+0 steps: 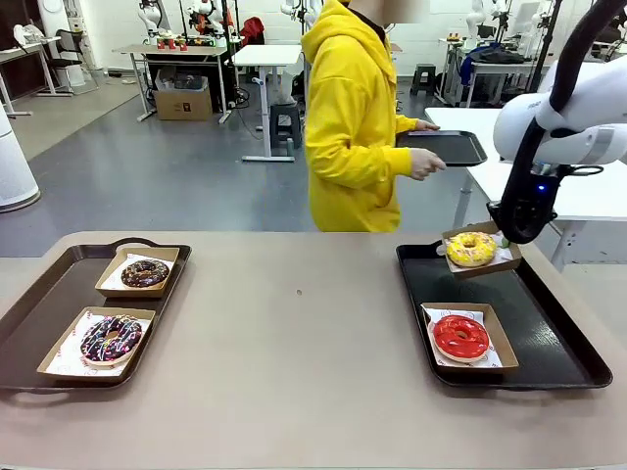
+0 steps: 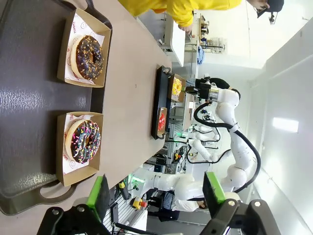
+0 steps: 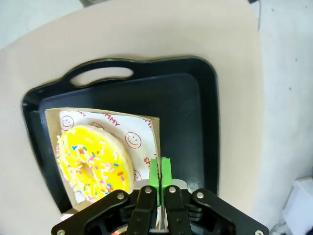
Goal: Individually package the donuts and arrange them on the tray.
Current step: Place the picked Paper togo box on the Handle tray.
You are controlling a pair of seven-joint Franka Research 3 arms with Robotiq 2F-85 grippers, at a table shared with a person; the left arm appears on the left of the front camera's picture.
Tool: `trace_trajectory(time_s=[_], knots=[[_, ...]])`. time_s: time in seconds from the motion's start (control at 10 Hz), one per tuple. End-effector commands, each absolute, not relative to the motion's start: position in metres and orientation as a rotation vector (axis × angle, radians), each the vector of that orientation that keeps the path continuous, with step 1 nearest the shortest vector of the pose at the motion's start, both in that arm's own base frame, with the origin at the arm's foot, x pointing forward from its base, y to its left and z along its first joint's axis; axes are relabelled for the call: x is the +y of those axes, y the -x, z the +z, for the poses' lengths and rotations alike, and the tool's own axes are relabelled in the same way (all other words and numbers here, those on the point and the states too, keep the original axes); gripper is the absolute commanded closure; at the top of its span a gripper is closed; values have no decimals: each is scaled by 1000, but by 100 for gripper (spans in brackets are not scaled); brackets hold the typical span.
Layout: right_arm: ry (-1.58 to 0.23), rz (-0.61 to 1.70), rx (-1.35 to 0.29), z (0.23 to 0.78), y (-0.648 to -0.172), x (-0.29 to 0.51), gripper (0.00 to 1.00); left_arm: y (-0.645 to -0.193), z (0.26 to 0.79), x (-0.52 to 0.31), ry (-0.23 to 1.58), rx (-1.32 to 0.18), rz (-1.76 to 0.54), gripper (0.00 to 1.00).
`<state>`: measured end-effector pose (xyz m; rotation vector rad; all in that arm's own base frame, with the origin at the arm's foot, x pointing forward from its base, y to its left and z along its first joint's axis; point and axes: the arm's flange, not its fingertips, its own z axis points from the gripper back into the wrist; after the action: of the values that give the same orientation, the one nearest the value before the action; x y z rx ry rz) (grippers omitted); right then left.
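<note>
1. Right hand [image 3: 160, 188], pinched shut on the box [image 1: 490, 264] edge w/ the yellow donut [image 1: 471, 248], mid-right of frame, over the right tray [image 1: 563, 338].
2. Left hand [image 2: 156, 196] wide, holding nothing.
3. Next, I'd say: lower the box flat behind the red donut [image 1: 460, 336], then let go.

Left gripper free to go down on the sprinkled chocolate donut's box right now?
Probably yes. The left gripper is open and holds nothing, and the sprinkled chocolate donut lies in its box on the left tray, uncovered, with nothing between. The right gripper is busy at the other tray.
</note>
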<state>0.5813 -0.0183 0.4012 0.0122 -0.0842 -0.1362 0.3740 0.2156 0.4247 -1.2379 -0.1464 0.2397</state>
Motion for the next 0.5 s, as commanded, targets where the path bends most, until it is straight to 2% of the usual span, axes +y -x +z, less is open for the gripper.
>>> trace_trajectory(time_s=[0.0, 0.4], knots=[[31, -123, -87, 383, -582, -23, 98, -374, 427, 217, 1241, -144, 229, 0], [41, -103, -24, 353, -592, -26, 98, -374, 427, 217, 1241, -144, 229, 0]])
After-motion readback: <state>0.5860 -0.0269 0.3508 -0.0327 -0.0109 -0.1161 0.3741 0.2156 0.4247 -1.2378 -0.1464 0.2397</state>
